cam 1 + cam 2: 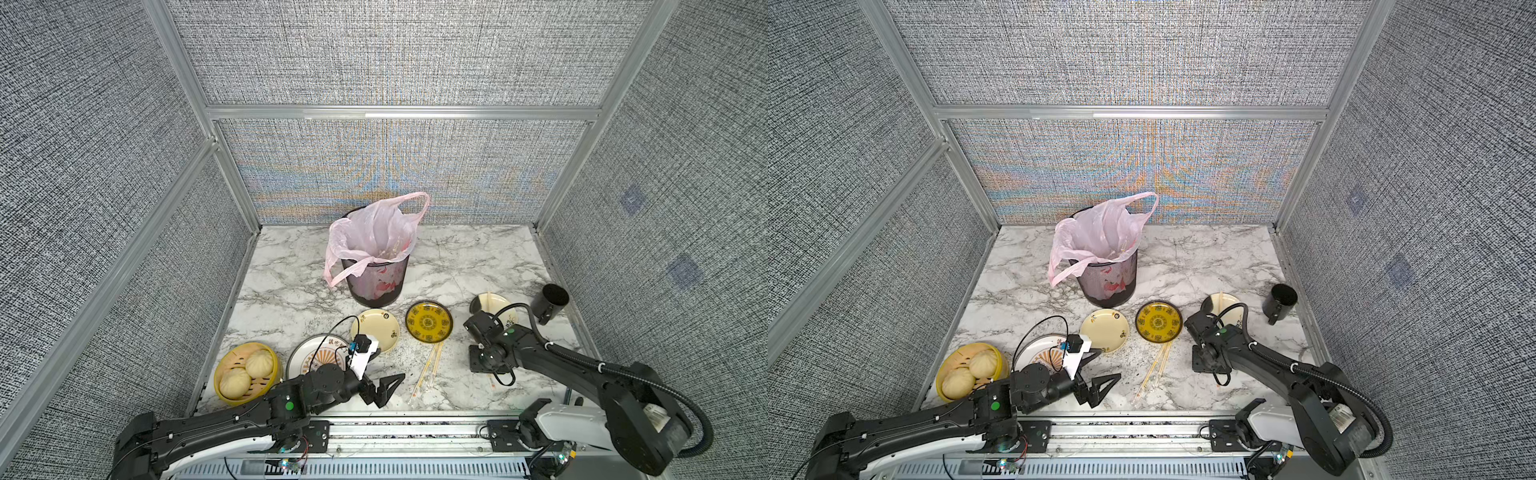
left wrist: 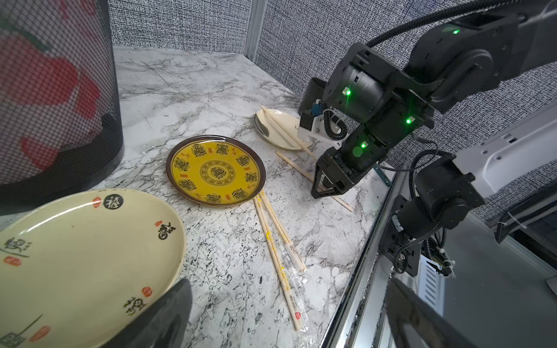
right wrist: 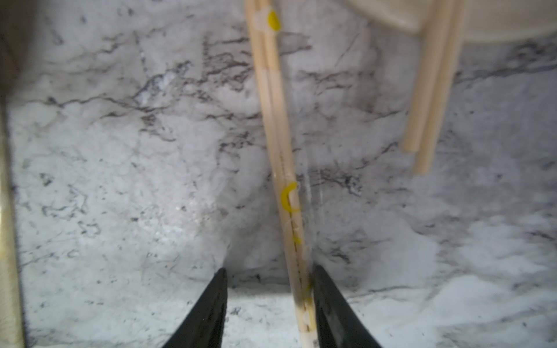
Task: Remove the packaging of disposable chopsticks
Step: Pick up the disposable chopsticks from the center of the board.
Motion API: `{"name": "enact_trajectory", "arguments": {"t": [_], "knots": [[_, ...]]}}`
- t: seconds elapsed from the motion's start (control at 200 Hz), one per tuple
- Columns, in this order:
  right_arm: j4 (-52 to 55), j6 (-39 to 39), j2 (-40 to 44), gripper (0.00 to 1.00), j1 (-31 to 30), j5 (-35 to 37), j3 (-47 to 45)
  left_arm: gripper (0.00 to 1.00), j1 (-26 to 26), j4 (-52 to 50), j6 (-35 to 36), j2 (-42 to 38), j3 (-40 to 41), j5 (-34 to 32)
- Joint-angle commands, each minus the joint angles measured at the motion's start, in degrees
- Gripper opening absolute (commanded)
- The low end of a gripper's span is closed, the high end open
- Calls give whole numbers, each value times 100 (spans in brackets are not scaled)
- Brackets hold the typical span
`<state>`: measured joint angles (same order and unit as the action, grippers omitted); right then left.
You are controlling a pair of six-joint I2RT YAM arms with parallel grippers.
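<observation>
Obs: right gripper (image 3: 269, 268) is down at the table (image 1: 291, 282), jaws part-way apart astride one wrapped pair (image 3: 289, 195). One finger touches the sleeve (image 3: 306, 180), the other stands clear. Not clamped, nothing lifted. The left gripper (image 1: 382, 388) hangs spread wide and empty, near the front rail (image 2: 370, 241).

Location: this pair lies flat between the cream plate (image 2: 271, 138) and the rail. More wrapped pairs (image 2: 280, 250) lie just beside the yellow plate (image 2: 193, 180). A bare pair (image 2: 278, 125) rests on the cream plate.

Handling (judgement): the sticks are light and stiff, the film thin, slick and loose, so the sticks will likely slide inside it. They lie very low on hard marble, so fingertips must come right down to the surface. Best hold looks to be near one end, across the narrow width, leaving the other end free for the second gripper to pull the film.

Room: the rail is close on the near side and the plates close on the far side. There is open marble toward the bin (image 1: 376, 282).
</observation>
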<state>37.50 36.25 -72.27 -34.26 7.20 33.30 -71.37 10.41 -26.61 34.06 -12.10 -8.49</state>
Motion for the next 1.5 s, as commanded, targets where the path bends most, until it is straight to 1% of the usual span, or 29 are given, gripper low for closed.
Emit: {"name": "enact_trajectory", "arguments": {"t": [0.0,0.105,0.255,0.375,0.495,0.631,0.746,0.826,0.916,0.966,0.991,1.071,1.131,1.161,1.186,1.306,1.376,1.451,1.496], "knots": [[173,191,-191,43,-140,194,113,100,9,160,16,84,-20,-8],[241,233,-406,36,-289,281,251,100,5,236,4,220,-38,23],[288,201,-651,30,-239,472,254,100,7,340,7,361,-71,83],[110,104,-601,20,-246,341,244,100,7,412,7,455,-73,125],[69,-29,-573,19,-475,375,392,100,10,435,11,518,-73,77],[202,48,-525,18,-758,415,574,100,7,461,16,551,-89,91],[103,60,-473,15,-828,237,533,100,4,478,16,575,-82,95],[87,32,-446,15,-856,240,525,100,7,479,16,592,-81,91],[233,136,-351,15,-854,371,541,100,7,479,7,597,-78,105],[308,205,-270,18,-818,467,553,100,4,479,7,590,-73,106],[324,216,-231,21,-784,483,555,100,5,472,7,588,-73,112],[298,176,-195,37,-625,509,537,100,8,470,7,575,-73,113],[267,135,-266,50,-467,485,535,100,9,470,7,567,-73,115],[235,100,-327,55,-384,469,543,100,9,466,7,573,-66,115],[184,66,-387,56,-319,446,553,100,8,470,2,575,-65,113],[-116,-86,-758,57,-84,310,620,100,9,470,13,612,-60,48],[-178,-77,-1004,56,-63,400,714,100,6,470,19,653,-91,50],[-135,-37,-1197,50,-63,451,774,100,1,481,24,702,-109,58],[-153,-43,-1234,43,-63,416,729,100,2,496,32,730,-100,56]]}}
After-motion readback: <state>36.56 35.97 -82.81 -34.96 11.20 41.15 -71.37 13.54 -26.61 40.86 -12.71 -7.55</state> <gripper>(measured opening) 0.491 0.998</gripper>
